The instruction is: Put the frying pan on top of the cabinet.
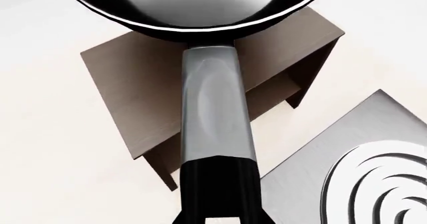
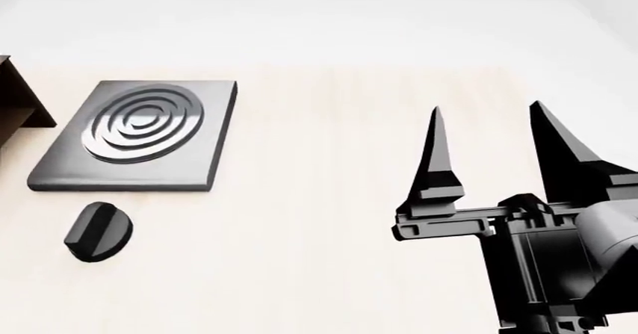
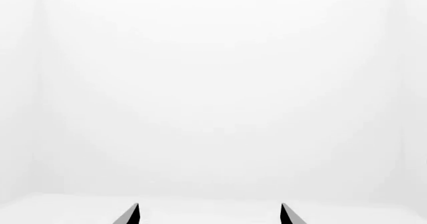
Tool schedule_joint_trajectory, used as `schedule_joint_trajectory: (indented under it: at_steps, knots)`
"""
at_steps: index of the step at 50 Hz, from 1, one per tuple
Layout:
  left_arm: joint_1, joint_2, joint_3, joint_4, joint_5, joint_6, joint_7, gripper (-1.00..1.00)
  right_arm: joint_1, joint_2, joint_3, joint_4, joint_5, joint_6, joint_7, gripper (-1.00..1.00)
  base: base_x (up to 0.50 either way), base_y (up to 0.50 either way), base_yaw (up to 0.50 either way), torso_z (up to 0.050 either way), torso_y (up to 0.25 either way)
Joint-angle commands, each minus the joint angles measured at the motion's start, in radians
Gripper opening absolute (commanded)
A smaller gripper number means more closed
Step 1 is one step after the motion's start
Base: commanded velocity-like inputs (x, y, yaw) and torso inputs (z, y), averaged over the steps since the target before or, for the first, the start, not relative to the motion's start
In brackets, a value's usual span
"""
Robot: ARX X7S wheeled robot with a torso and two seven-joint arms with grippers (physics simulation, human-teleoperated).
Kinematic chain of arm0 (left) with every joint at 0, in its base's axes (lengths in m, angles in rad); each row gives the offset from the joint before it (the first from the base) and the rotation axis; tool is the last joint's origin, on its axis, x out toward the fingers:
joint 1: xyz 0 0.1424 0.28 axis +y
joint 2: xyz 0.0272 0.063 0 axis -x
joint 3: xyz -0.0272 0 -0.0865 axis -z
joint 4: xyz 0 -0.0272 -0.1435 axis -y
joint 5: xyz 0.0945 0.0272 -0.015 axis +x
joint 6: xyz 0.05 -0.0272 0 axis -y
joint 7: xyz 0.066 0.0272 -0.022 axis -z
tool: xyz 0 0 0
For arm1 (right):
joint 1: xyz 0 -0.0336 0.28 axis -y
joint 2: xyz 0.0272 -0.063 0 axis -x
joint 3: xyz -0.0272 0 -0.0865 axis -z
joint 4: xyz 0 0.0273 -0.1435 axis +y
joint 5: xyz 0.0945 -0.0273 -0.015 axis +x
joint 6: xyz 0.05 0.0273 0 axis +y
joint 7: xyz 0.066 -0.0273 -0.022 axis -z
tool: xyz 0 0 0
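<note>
Handle: nearest the left wrist camera; long grey shaft with a black end, running from the camera's edge out to the pan's rim.
Left gripper: fingers not identifiable in the left wrist view; the handle's black end meets the frame edge there. Cannot tell whether the jaws are clamped or apart. Outside the head view.
Pan: round, black, glossy pale inside, white-lit rim. Seen over the cabinet, overlapping its far top edge. Whether it touches the top cannot be told.
Cabinet: dark brown box, flat top, one open side with an inner shelf showing. Stands on the pale table beneath the handle. A dark corner of it shows at the left edge of the head view.
Hotplate: square, grey, raised concentric rings; lies flat just beside the cabinet, apart from it. Also seen in the left wrist view.
Knob: small, black, round; on the table near the hotplate's near edge, not touching it.
Right gripper: raised over bare table, well apart from the hotplate. Two pointed black fingers spread wide, nothing between them. Finger tips alone show in the right wrist view, against white.
</note>
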Motion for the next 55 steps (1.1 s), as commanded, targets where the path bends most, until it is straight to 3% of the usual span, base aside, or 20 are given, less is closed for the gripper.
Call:
schedule_joint_trajectory:
  at_steps: [1, 6, 20, 21, 28, 29, 55]
  knots:
    - [-0.015, 0.001, 0.031, 0.001, 0.015, 0.002, -0.026, -1.0, 0.002, 0.012, -0.012, 0.0, 0.004, -0.014, 0.014, 1.0, 0.0, 0.0, 0.0, 0.0, -0.25]
    - [-0.009, -0.005, -0.001, 0.001, -0.003, -0.004, -0.041, -1.0, 0.005, 0.02, -0.016, -0.003, 0.009, -0.017, 0.022, 1.0, 0.0, 0.0, 0.0, 0.0, -0.243]
    - [-0.009, -0.011, -0.001, 0.001, 0.009, -0.007, -0.054, -1.0, 0.016, 0.031, -0.035, 0.002, 0.012, -0.027, 0.034, 1.0, 0.0, 0.0, 0.0, 0.0, 0.0]
    - [-0.006, -0.014, -0.02, 0.001, 0.002, -0.014, -0.083, 1.0, 0.017, 0.031, -0.036, 0.004, 0.013, -0.028, 0.034, 1.0, 0.0, 0.0, 0.0, 0.0, 0.0]
    - [-0.015, 0.001, 0.021, 0.001, 0.022, 0.014, -0.015, 1.0, 0.022, 0.038, -0.042, 0.004, 0.017, -0.033, 0.041, 1.0, 0.0, 0.0, 0.0, 0.0, 0.0]
    - [-0.017, -0.005, -0.017, 0.001, -0.005, 0.085, -0.023, 1.0, 0.023, 0.039, -0.043, 0.004, 0.018, -0.033, 0.042, 1.0, 0.0, 0.0, 0.0, 0.0, 0.25]
    - [-0.032, 0.064, 0.092, 0.001, 0.03, 0.073, 0.078, 1.0, 0.021, 0.058, -0.071, 0.014, 0.015, -0.07, 0.055, 1.0, 0.0, 0.0, 0.0, 0.0, 0.25]
